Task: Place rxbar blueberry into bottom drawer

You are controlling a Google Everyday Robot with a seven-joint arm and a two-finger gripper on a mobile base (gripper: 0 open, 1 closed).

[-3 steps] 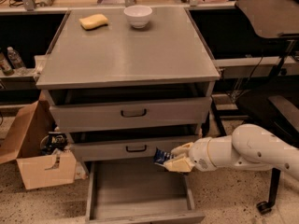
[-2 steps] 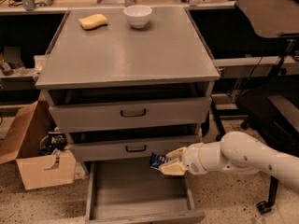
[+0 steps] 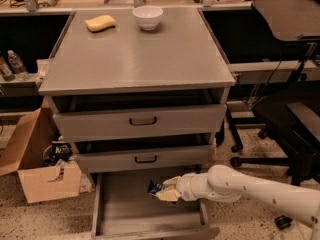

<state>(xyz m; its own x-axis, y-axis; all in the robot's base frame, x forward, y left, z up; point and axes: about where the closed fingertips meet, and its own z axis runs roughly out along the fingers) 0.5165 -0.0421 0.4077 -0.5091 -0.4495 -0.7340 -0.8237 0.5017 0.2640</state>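
Your end effector (image 3: 169, 190) pinches the snack bar (image 3: 154, 187) just above the open bottom drawer (image 3: 125, 206), over its floor. The carry looks done; you have lowering and release into that drawer left.

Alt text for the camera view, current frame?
The gripper, reaching in from the right, holds the rxbar blueberry above the open bottom drawer of a grey cabinet. A yellow sponge and a white bowl sit on the cabinet top.
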